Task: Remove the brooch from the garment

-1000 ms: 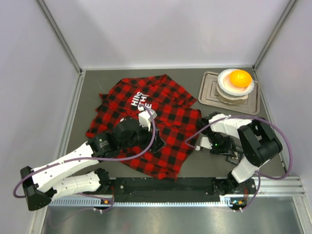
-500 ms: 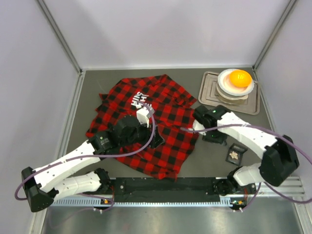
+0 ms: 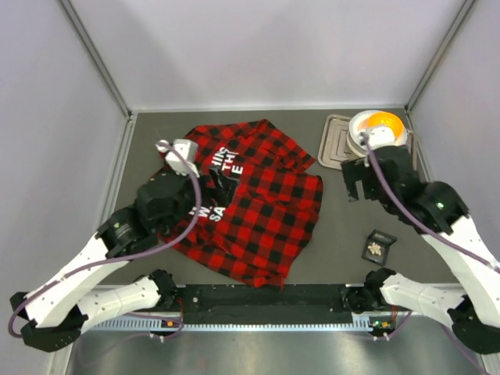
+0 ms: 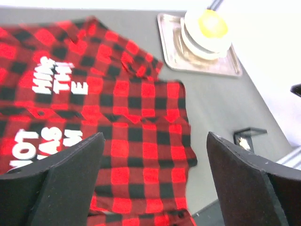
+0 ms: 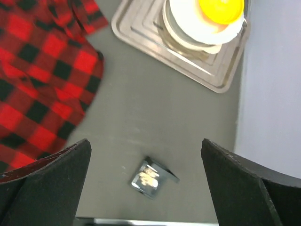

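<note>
- Brooch (image 3: 376, 249) lies in a small black box (image 3: 383, 235) on the desk (image 3: 344, 226), apart from the garment (image 3: 266, 211), off its right edge.
- Left end effector (image 4: 154, 141) hangs above the garment, fingers spread, empty.
- Right end effector (image 5: 145, 146) hangs over the desk, spread, empty.

This is looking like a robotics lab, not a home or a shop. Plain pale walls (image 3: 258, 47) are closing in a dark grey table (image 3: 344, 234) on three sides, with metal struts (image 3: 95, 58) running up the corners. Two white-and-black robot arms, the left arm (image 3: 78, 273) and the right arm (image 3: 437, 207), are sitting bolted to a rail (image 3: 266, 298) at the near edge, purple cables (image 3: 197, 199) trailing over them. A plaid shirt (image 3: 266, 211) and a metal tray (image 3: 332, 148) are lying out like test props.
</note>
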Controlling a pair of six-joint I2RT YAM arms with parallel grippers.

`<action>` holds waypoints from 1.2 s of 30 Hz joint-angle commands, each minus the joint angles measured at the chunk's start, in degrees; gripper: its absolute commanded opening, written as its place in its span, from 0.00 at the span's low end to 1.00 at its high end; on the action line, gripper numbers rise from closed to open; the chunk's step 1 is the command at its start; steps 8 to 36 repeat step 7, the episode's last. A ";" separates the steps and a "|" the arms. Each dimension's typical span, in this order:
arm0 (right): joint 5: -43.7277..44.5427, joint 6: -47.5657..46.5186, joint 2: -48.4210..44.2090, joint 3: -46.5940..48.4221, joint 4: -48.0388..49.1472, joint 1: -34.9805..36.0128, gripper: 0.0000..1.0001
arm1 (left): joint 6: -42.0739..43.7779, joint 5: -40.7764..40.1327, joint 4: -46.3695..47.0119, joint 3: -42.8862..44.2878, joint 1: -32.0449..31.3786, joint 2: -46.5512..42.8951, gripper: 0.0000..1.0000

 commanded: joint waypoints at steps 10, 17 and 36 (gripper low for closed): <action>-3.78 13.23 -18.14 1.96 12.78 -0.10 0.99 | 8.83 -12.09 6.60 11.88 0.11 -5.71 0.98; -3.78 13.23 -18.14 1.96 12.78 -0.10 0.99 | 8.83 -12.09 6.60 11.88 0.11 -5.71 0.98; -3.78 13.23 -18.14 1.96 12.78 -0.10 0.99 | 8.83 -12.09 6.60 11.88 0.11 -5.71 0.98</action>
